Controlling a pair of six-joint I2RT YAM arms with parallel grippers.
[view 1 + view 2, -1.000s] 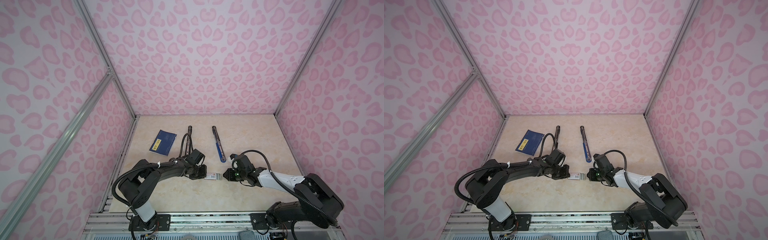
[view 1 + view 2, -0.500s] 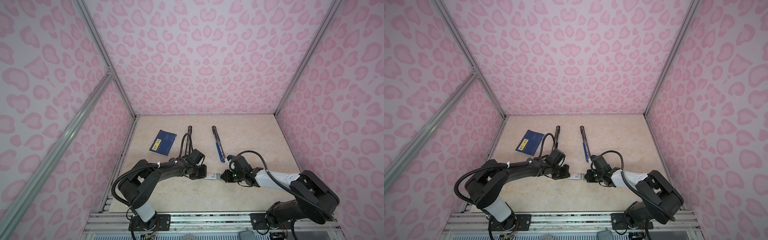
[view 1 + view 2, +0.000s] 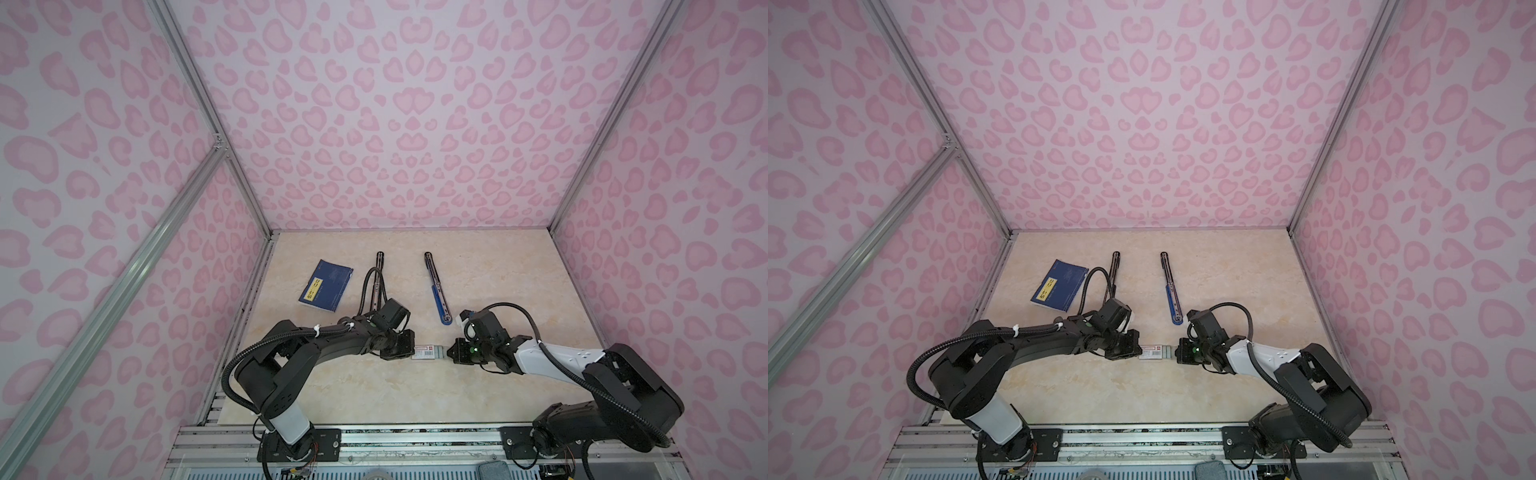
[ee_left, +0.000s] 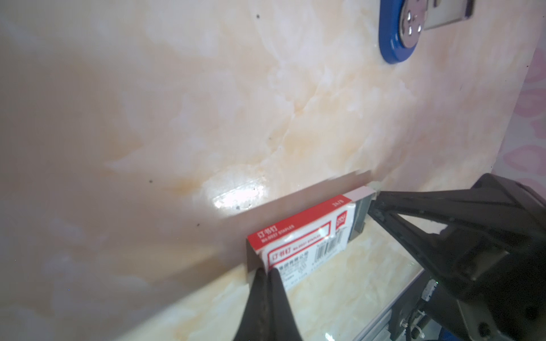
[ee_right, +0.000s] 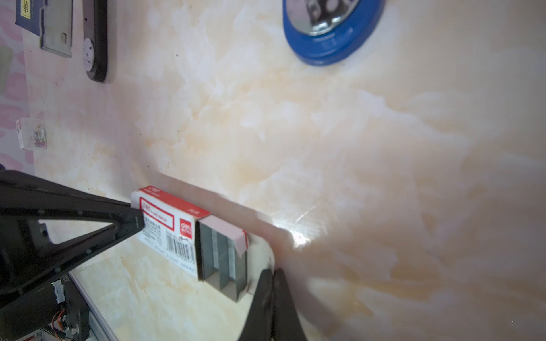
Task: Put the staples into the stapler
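The red-and-white staple box [image 5: 167, 233] lies flat on the marble table [image 3: 498, 270], open at one end. The staples [image 5: 221, 259] sit inside it in grey rows, poking a little way out. The left gripper [image 4: 266, 273] is clamped tight on the box's closed end. The right gripper [image 5: 273, 273] has its jaws pressed together, tips pinching the white flap at the staples' exposed end. A second ago it stood off with a clear gap to the box; now it's right up at the mouth. Box and left gripper haven't budged. Both top views give only a grey sliver at the box's end, while the right wrist view shows the rows themselves. Farther back, well apart from the box, lie the blue stapler [image 3: 437, 291] and the black stapler [image 3: 377, 282], with a blue booklet [image 3: 326, 286] beside the black one.
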